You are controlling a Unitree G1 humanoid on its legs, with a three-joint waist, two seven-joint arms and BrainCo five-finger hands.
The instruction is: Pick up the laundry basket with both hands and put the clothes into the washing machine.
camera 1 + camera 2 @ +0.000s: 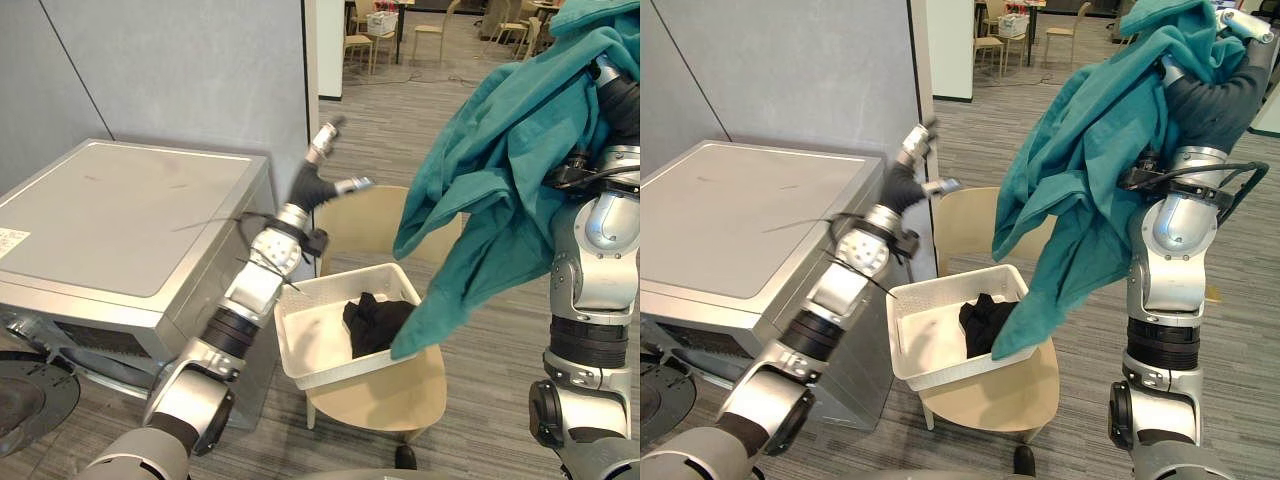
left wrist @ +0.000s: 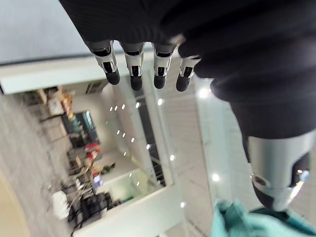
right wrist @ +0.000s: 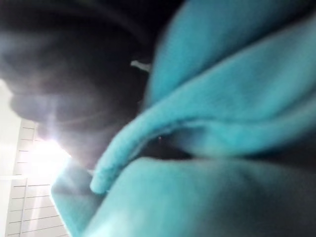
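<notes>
A white laundry basket (image 1: 338, 284) rests on a beige chair (image 1: 400, 392) beside the silver washing machine (image 1: 120, 220). A black garment (image 1: 375, 322) lies in the basket. My right hand (image 1: 1243, 22) is raised high at the upper right, shut on a large teal garment (image 1: 1080, 170) that drapes over the wrist. The cloth hangs down until its lower end reaches the basket, and its folds press close in the right wrist view (image 3: 222, 123). My left hand (image 1: 318, 180) is lifted above the basket's far left corner with fingers (image 2: 133, 69) straight and holding nothing.
The washing machine stands against a grey wall, and its round dark door (image 1: 30, 395) shows at the lower left. More chairs and a table (image 1: 385, 30) stand far back on the wood-look floor.
</notes>
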